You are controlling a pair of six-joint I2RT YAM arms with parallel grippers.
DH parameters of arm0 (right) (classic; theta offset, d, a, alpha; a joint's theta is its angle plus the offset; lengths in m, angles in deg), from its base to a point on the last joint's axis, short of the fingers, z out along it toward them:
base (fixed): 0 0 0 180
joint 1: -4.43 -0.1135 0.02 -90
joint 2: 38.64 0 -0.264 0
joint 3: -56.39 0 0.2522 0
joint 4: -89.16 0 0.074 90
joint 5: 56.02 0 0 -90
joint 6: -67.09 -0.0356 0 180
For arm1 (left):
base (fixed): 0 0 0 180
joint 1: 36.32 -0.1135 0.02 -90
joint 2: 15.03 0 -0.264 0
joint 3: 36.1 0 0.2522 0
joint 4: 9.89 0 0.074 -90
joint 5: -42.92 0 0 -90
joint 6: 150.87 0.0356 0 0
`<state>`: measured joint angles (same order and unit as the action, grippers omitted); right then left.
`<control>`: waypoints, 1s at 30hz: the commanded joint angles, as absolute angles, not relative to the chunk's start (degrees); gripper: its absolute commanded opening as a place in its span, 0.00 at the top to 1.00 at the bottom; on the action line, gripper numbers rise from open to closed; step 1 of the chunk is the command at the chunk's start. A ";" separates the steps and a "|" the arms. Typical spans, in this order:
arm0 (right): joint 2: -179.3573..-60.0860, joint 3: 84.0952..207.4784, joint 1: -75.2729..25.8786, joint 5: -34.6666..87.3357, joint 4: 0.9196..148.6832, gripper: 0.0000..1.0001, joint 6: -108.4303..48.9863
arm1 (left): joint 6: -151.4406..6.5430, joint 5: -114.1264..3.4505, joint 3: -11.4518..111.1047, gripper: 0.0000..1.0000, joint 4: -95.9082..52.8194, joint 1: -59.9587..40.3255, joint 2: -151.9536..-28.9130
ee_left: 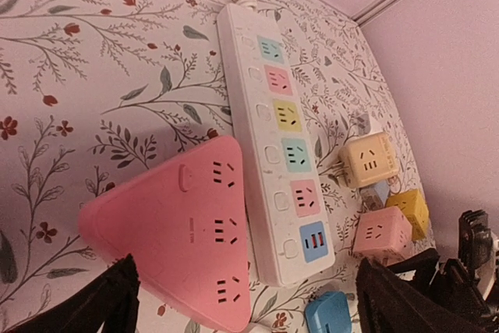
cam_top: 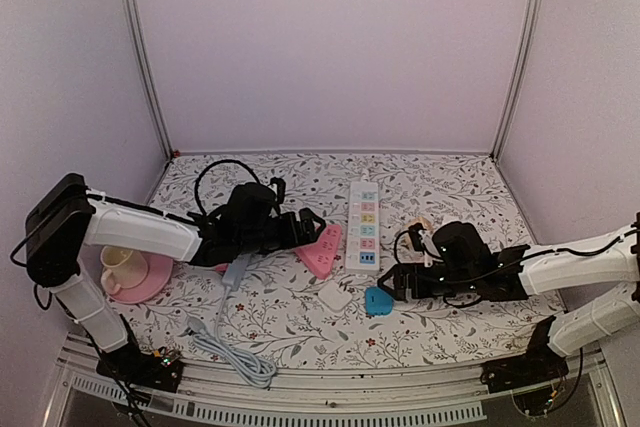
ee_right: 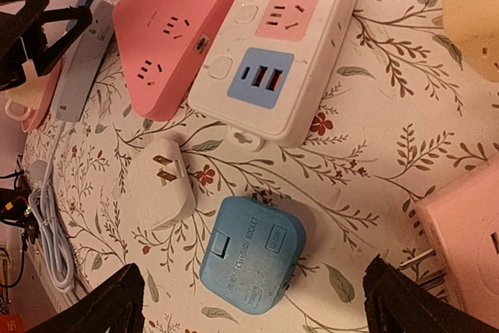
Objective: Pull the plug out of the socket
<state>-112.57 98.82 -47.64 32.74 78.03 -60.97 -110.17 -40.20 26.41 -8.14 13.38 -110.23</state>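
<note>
The white plug (ee_right: 160,186) is lying loose on the floral table cover (cam_top: 440,337), its metal prongs bare and sitting in no slot. Just beside it, with a narrow gap between them, the blue socket block (ee_right: 251,255) is resting flat. The right gripper (cam_top: 388,287) is hovering low over that pair with its jaws spread wide and gripping nothing. Across the long white power strip (ee_left: 273,138), the left gripper (cam_top: 312,227) is hanging over the pink triangular socket (ee_left: 187,232), its jaws equally far apart and not pinching anything. Going by how things are lying, I'd say the pull itself is done and the step in hand is the letting go. The plug and the blue block are sitting apart, and neither arm is holding either one. What the next move seems to call for is a clean lift away. The right fingers are sitting close to the table and the left ones somewhat higher, so the arms need to rise straight up rather than sweep sideways, or they risk knocking the plug against the blue block or shoving the pink socket into the strip.
</note>
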 commanded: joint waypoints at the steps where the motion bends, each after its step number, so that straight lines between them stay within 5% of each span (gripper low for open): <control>1: -109.22 99.77 -47.86 35.78 77.00 0.01 -60.70 | -109.00 -38.81 25.41 0.03 -8.94 12.91 -107.11; 30: -103.04 99.66 -47.86 38.40 77.87 0.01 -60.72 | -116.66 -25.44 7.69 0.03 -23.23 11.61 -82.08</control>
